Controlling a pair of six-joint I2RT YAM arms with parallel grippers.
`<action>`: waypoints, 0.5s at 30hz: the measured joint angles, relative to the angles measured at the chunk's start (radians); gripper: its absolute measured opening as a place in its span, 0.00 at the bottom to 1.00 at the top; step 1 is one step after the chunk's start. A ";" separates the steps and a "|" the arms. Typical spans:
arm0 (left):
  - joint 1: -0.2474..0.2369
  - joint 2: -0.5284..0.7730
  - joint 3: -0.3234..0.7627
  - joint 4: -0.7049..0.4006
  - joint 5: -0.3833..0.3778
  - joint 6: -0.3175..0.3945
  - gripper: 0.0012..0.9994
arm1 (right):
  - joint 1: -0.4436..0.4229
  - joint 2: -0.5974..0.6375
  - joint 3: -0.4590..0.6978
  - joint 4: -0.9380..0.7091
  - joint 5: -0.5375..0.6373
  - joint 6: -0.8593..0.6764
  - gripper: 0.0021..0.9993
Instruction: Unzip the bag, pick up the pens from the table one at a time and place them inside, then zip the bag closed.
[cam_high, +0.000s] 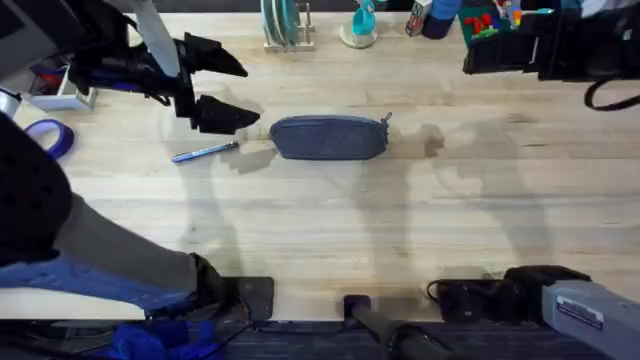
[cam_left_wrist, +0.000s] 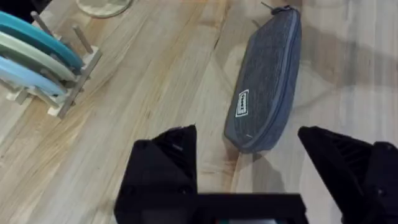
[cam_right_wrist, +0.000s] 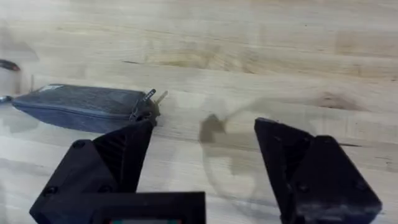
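The grey-blue bag (cam_high: 328, 137) lies flat mid-table, its zipper shut with the pull (cam_high: 386, 120) at its right end. A blue pen (cam_high: 205, 152) rests on the table (cam_high: 330, 220) just left of the bag. My left gripper (cam_high: 225, 88) hovers open above the table, left of the bag and behind the pen. In the left wrist view the bag (cam_left_wrist: 264, 81) stretches away from the open left gripper (cam_left_wrist: 245, 134). My right gripper (cam_high: 475, 55) is raised at the back right. Its wrist view shows the right gripper (cam_right_wrist: 204, 127) open, the bag (cam_right_wrist: 81, 106) beyond it.
A wooden rack of plates (cam_high: 285, 25) stands at the back centre, seen also as the rack (cam_left_wrist: 37, 56) in the left wrist view. Colourful items (cam_high: 480, 20) sit at the back right. A blue tape roll (cam_high: 50, 135) lies at the left edge.
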 joint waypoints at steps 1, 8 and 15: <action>0.000 0.009 0.000 0.000 0.003 0.015 0.99 | 0.000 0.000 0.000 0.000 0.000 0.000 1.00; 0.000 0.134 0.000 0.000 0.082 0.156 0.99 | 0.000 0.000 0.000 0.000 0.000 0.000 1.00; -0.005 0.212 0.000 0.000 0.123 0.205 0.99 | 0.000 0.000 0.000 0.000 0.000 0.000 1.00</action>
